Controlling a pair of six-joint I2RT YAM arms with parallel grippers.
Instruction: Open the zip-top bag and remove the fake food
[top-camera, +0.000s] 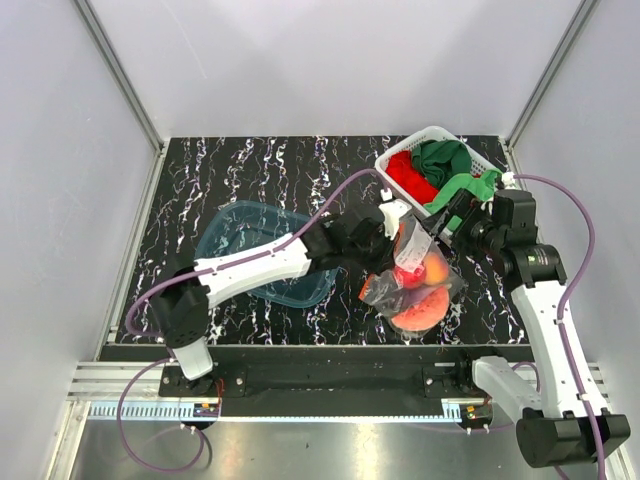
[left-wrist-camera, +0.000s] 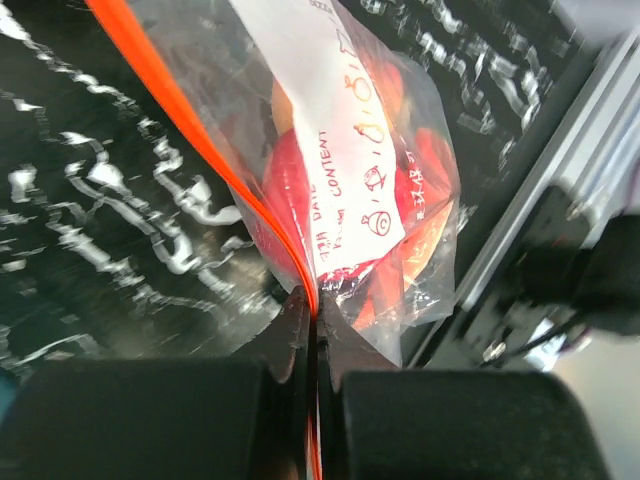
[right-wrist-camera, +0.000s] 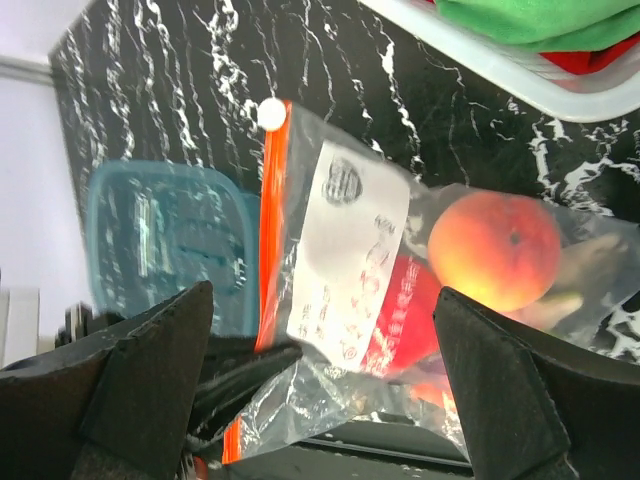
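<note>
The zip-top bag (top-camera: 385, 290) lies near the table's front edge, right of centre, its top raised. My left gripper (top-camera: 392, 228) is shut on its orange-red zip strip (left-wrist-camera: 200, 140), fingertips (left-wrist-camera: 295, 320) pinched partway along the strip. The white label (left-wrist-camera: 340, 150) faces the left wrist camera. Inside are a red fruit (right-wrist-camera: 410, 310) and an orange-peach fruit (right-wrist-camera: 495, 250); both show from above, the peach one (top-camera: 436, 270) beside the red one (top-camera: 420, 312). My right gripper (right-wrist-camera: 322, 295) is wide open just above the bag (right-wrist-camera: 350, 260), holding nothing; from above it (top-camera: 437, 228) sits at the bag's top right.
A white basket (top-camera: 398, 160) with red and green cloths stands at the back right, close behind my right gripper. A translucent blue tub (top-camera: 250, 240) lies left of centre under my left arm. The table's front edge and metal rail (top-camera: 300, 350) run just below the bag.
</note>
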